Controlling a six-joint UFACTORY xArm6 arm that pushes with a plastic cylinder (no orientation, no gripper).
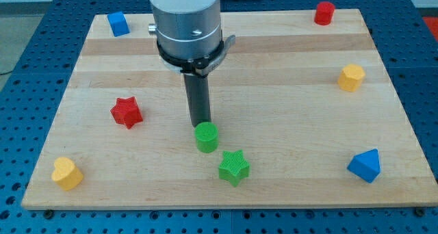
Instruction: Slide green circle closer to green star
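The green circle is a short cylinder near the middle of the wooden board, a little toward the view's bottom. The green star lies just below and to the right of it, with a small gap between them. My tip is the lower end of the dark rod; it stands right behind the green circle, at its upper left edge, touching or nearly touching it.
A red star lies at the left. A yellow heart-like block sits at bottom left, a blue block at top left, a red cylinder at top right, a yellow hexagonal block at right, a blue triangular block at bottom right.
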